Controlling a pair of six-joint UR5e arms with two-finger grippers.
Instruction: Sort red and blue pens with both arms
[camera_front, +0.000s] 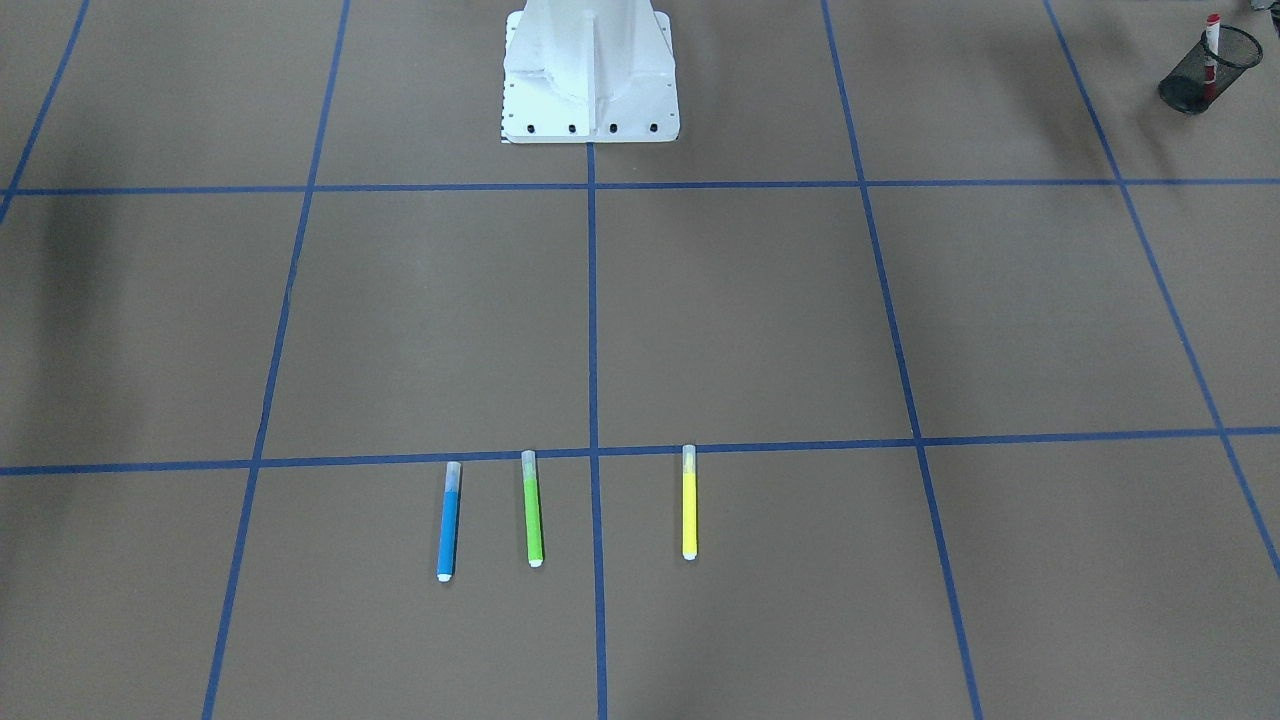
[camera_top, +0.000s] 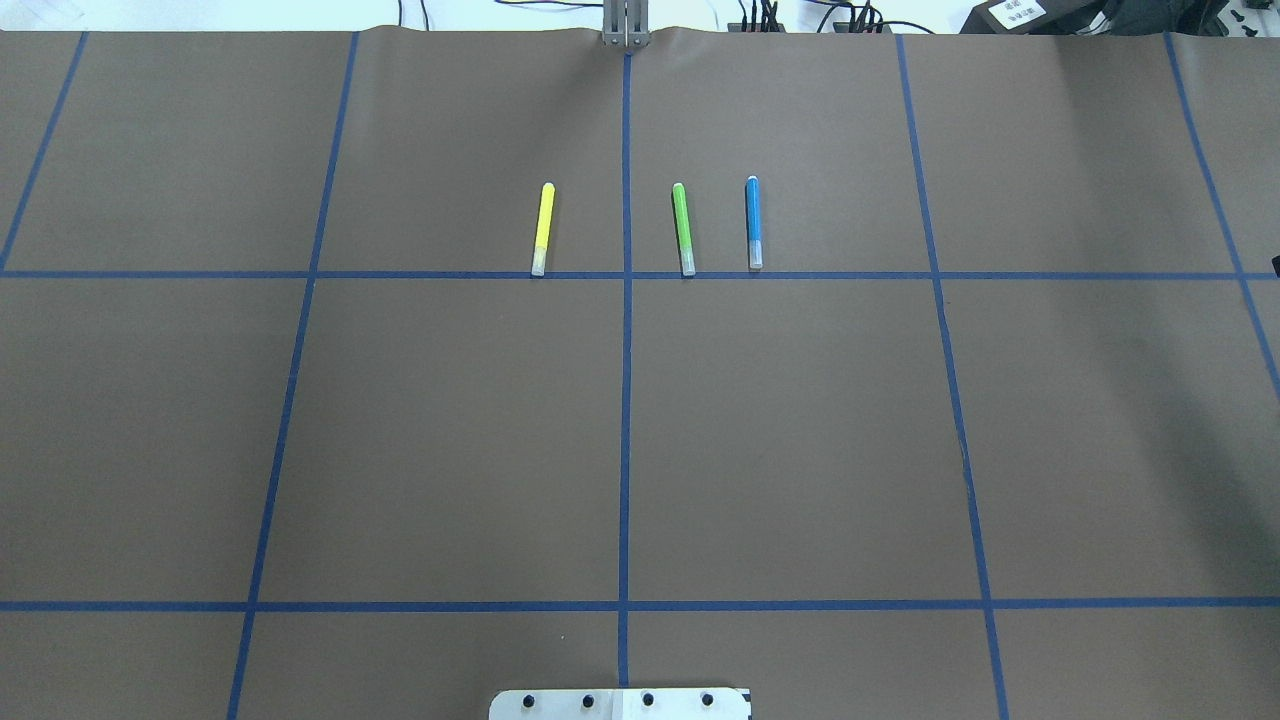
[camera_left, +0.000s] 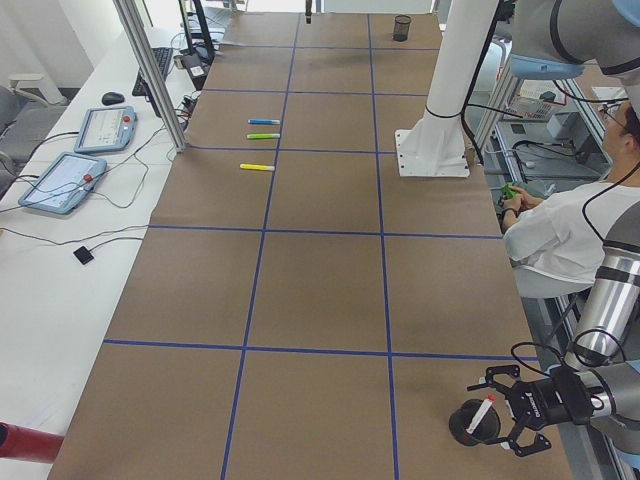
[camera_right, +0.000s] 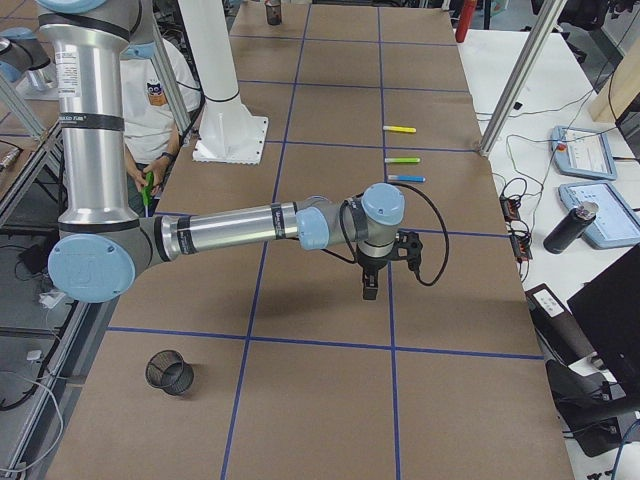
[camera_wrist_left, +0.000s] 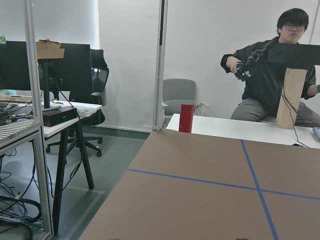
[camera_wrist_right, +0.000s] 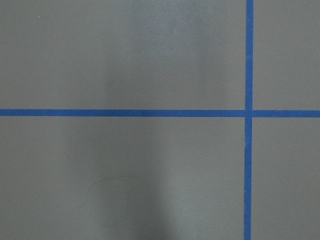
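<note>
The blue pen (camera_top: 753, 222) lies flat on the brown table beside a green marker (camera_top: 683, 228) and a yellow marker (camera_top: 542, 228). The red pen (camera_front: 1212, 50) stands in a black mesh cup (camera_front: 1210, 68) at the table's corner. In the exterior left view my left gripper (camera_left: 495, 415) sits right at that cup (camera_left: 473, 422), its fingers to either side of the red pen (camera_left: 483, 412). It is open. My right gripper (camera_right: 368, 292) points down over bare table, well short of the blue pen (camera_right: 406, 179); it is open.
A second, empty mesh cup (camera_right: 170, 372) stands near the table's right end. The white pedestal (camera_front: 590, 70) stands at the robot-side edge. A seated person (camera_left: 560, 230) is beside the table. A red bottle (camera_wrist_left: 186, 118) stands past the left end. Blue tape lines grid the table.
</note>
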